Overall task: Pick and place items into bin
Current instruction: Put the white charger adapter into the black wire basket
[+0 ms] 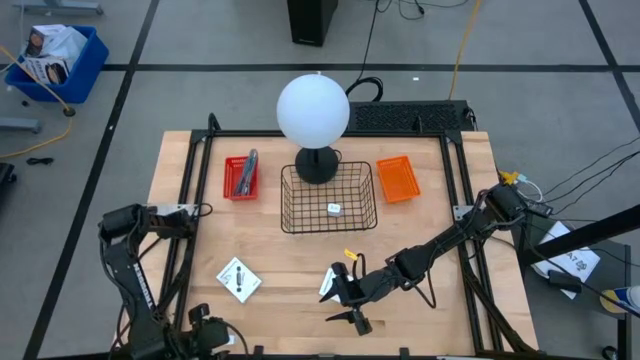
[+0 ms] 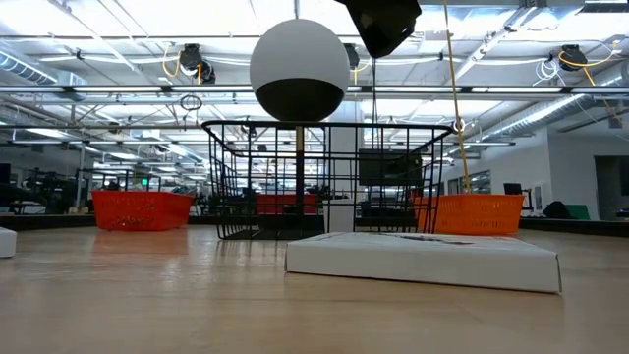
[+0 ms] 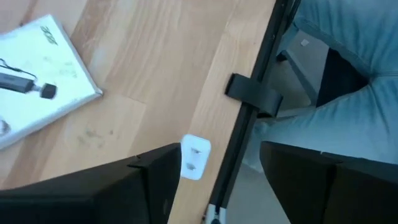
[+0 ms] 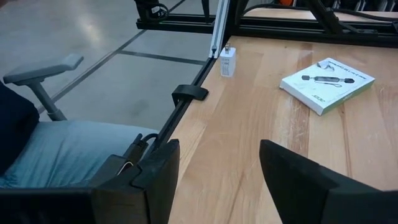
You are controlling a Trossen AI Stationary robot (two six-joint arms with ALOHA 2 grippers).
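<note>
A small white cube (image 1: 334, 209) is already sitting in the wire basket (image 1: 367, 218) at the table's (image 1: 430, 230) middle, and a grey tool (image 1: 249, 172) is lying in the red tray (image 1: 240, 192) towards the back left; two white boxes are still waiting outside, one (image 1: 238, 279) near the front left, the other (image 1: 328, 284) near the front edge (partly hidden in the overhead view); the right gripper (image 1: 347, 297) is hovering there with fingers about half open and empty; the left gripper (image 3: 205, 180), also about half open, is moving slowly near the front edge, left of centre.
</note>
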